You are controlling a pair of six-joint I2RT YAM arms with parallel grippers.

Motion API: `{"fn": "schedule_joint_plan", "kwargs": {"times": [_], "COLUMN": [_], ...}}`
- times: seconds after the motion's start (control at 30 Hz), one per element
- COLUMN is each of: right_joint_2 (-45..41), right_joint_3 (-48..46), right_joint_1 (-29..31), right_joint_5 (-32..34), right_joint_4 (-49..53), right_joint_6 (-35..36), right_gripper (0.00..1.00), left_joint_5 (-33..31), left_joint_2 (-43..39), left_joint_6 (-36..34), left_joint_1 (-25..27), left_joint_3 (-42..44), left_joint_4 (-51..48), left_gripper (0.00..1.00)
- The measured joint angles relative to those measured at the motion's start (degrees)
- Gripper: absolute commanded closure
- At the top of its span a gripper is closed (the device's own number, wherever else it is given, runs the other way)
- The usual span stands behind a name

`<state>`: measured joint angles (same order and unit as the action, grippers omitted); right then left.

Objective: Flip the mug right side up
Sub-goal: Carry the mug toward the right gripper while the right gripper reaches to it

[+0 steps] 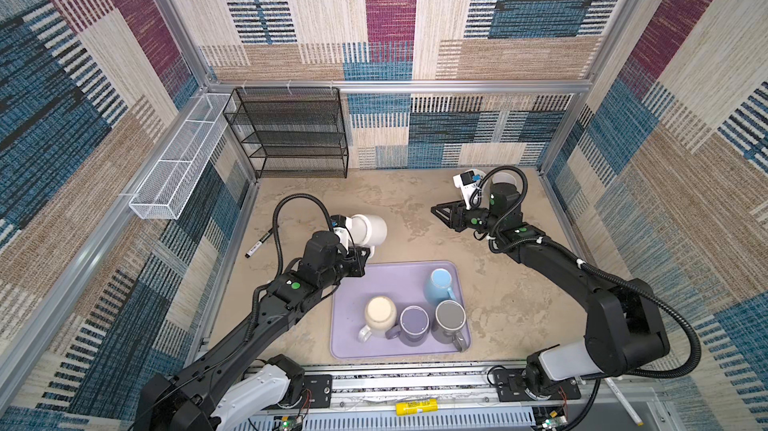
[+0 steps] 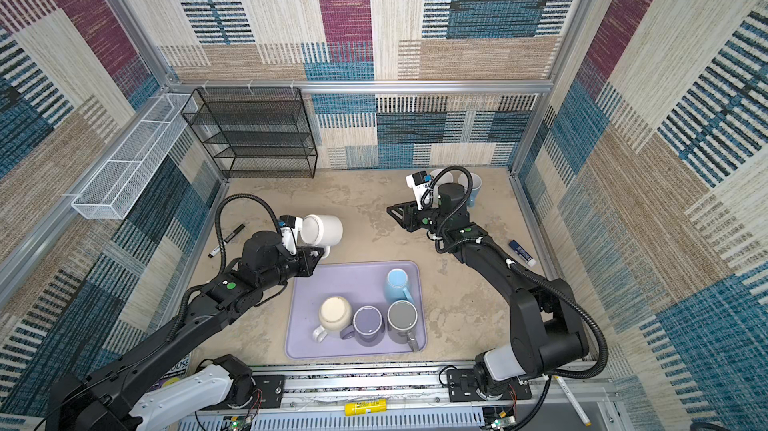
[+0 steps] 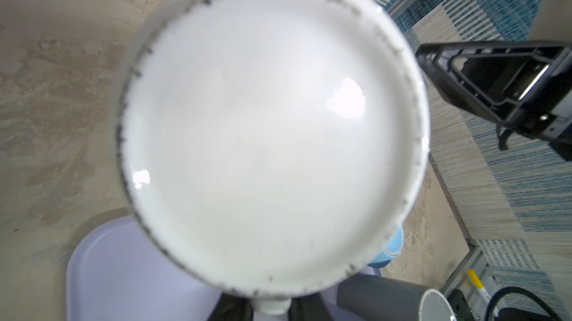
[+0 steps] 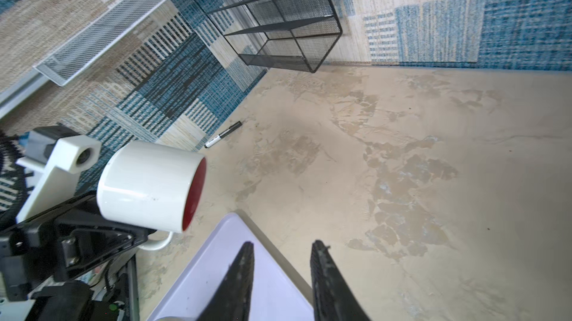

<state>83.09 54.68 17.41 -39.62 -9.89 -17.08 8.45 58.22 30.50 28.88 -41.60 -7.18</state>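
I have the white mug (image 1: 370, 229) on its side in the air, base toward the left wrist and red inside toward the right arm, just past the far left corner of the lavender tray (image 1: 374, 279). Four other mugs (image 1: 413, 321) crowd the tray's near side. A marker (image 1: 259, 243) lies on the desk (image 1: 395, 208) to the left. My left end effector (image 1: 358, 257) is clamped on the mug's handle. My right end effector (image 1: 438, 209) points toward the mug from well apart, jaws slightly parted and empty.
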Motion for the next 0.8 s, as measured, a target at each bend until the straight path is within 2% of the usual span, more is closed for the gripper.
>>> {"fn": "schedule_joint_plan", "kwargs": {"times": [0.37,0.8], "right_joint_2": [-4.35,-5.49], "right_joint_3": [-2.49,-2.67], "right_joint_1": [2.56,7.43], "right_joint_5": [-3.74,-6.51], "right_joint_4": [-8.02,-17.57], "right_joint_6": [-6.47,-13.77], "right_gripper": [0.65,0.63], "left_joint_5": [14.40,28.15], "left_joint_2": [4.92,10.69], "left_joint_6": [1.27,6.01], "left_joint_1": [-4.46,-5.25], "left_joint_3": [-3.52,-2.89], "left_joint_4": [14.82,38.32], "left_gripper": [1.00,1.00]}}
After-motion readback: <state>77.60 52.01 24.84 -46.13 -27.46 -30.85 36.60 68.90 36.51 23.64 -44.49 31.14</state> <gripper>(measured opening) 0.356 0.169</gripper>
